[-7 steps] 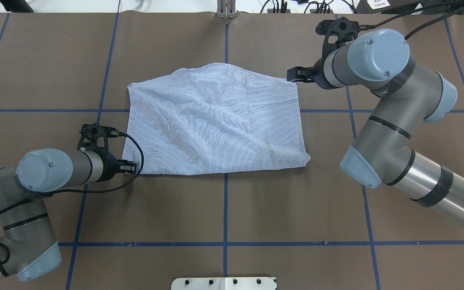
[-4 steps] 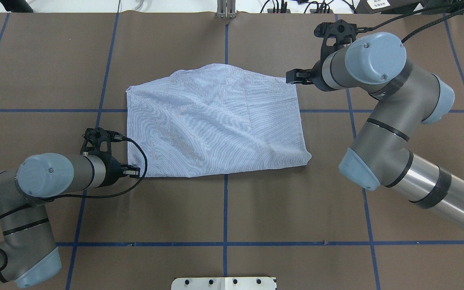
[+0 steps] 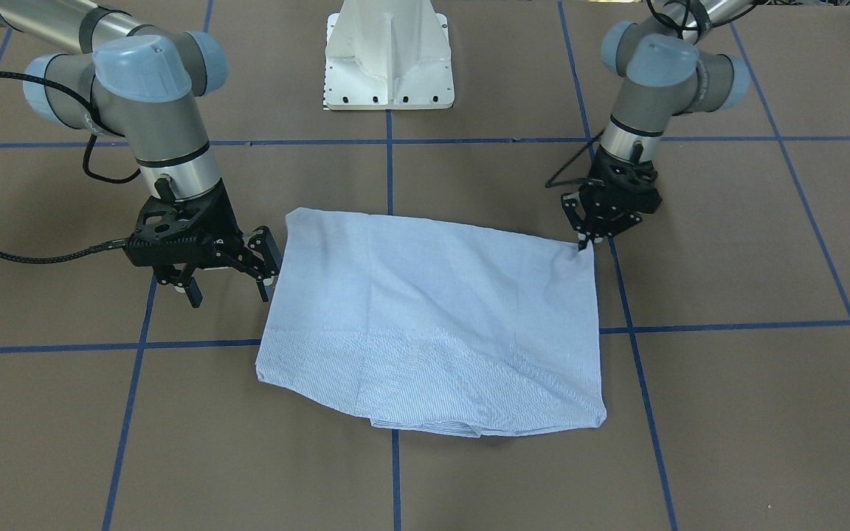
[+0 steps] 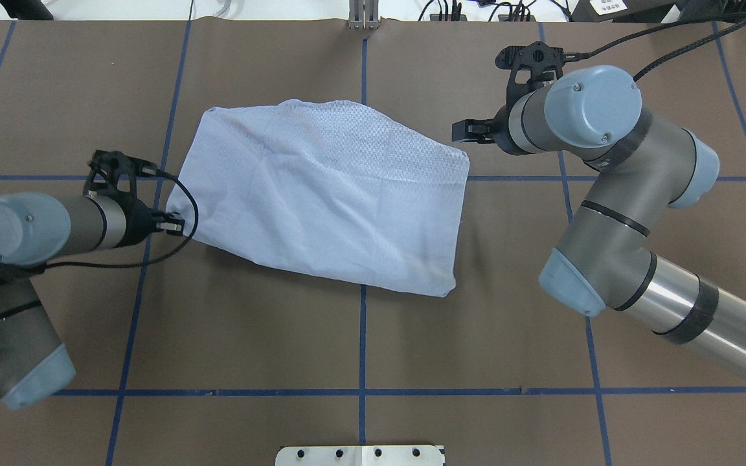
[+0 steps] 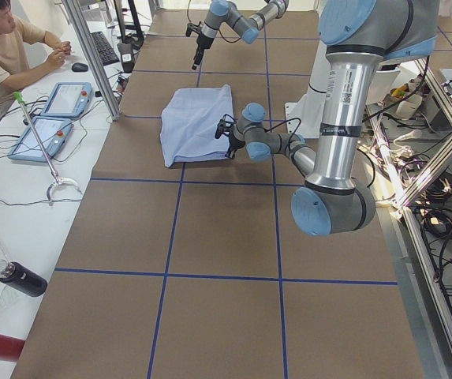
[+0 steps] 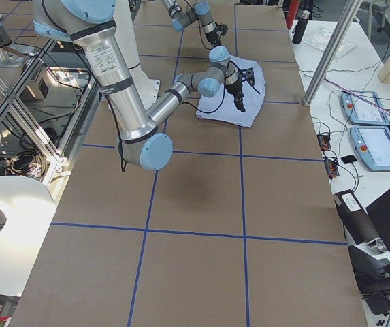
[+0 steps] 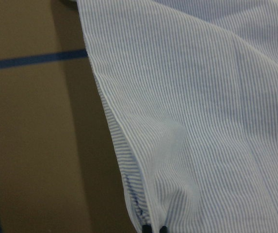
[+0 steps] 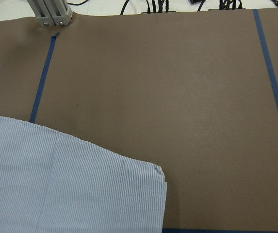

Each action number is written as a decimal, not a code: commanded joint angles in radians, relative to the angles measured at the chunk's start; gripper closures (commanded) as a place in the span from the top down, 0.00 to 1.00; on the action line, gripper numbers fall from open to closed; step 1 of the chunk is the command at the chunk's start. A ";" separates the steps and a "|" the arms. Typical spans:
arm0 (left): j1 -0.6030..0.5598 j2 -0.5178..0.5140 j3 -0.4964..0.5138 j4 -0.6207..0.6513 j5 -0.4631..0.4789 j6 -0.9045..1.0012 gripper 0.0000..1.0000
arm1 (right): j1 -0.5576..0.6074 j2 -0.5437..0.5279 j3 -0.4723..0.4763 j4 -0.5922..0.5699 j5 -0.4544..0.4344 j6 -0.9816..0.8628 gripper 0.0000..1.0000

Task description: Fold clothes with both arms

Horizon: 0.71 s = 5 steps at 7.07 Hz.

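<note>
The table (image 4: pixel 250 336) has a plain brown cover, marked into large squares by blue tape lines (image 4: pixel 362 336). The shirt (image 4: pixel 327 194) lies on it, folded into a rough rectangle. It sits askew to the grid, across the middle tape line and the far cross line. Its striped cloth is mostly flat with shallow creases, and stacked layers show along the edge facing away from the robot.

The left gripper (image 4: pixel 177 224) is clamped on the shirt's near corner on the robot's left. In the left wrist view the two fingertips (image 7: pixel 150 228) are pinched together on the hem, and the cloth puckers just above them. The right gripper (image 3: pixel 229 284) points down with its jaws spread wide and holds nothing. It is just beside the shirt's edge on the robot's right.

A white base (image 3: pixel 388 59) is bolted to the table on the robot's side. At the far edge stand a metal post (image 4: pixel 363 16) and a tangle of cables (image 4: pixel 451 10). Beyond that edge runs a white desk (image 5: pixel 5 189) with a keyboard (image 5: pixel 102 47), two control tablets (image 5: pixel 68 99) and a dark bottle (image 5: pixel 20 279). A person (image 5: pixel 5 47) in a tan T-shirt sits at it. Behind the robot is a metal frame (image 5: pixel 438 197) strung with more wiring.
</note>
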 commanded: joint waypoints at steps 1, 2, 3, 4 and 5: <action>-0.189 -0.203 0.276 -0.004 0.001 0.164 0.00 | -0.011 0.012 0.008 0.001 -0.001 -0.001 1.00; -0.234 -0.330 0.446 -0.010 0.002 0.190 0.00 | -0.016 0.027 0.009 0.001 -0.003 -0.001 1.00; -0.262 -0.439 0.589 -0.024 0.006 0.196 0.00 | -0.018 0.038 0.014 0.001 -0.001 -0.007 1.00; -0.271 -0.547 0.736 -0.069 0.009 0.196 0.00 | -0.018 0.037 0.031 0.001 -0.001 -0.005 1.00; -0.272 -0.627 0.865 -0.144 0.009 0.195 0.00 | -0.025 0.034 0.047 0.000 -0.003 -0.004 1.00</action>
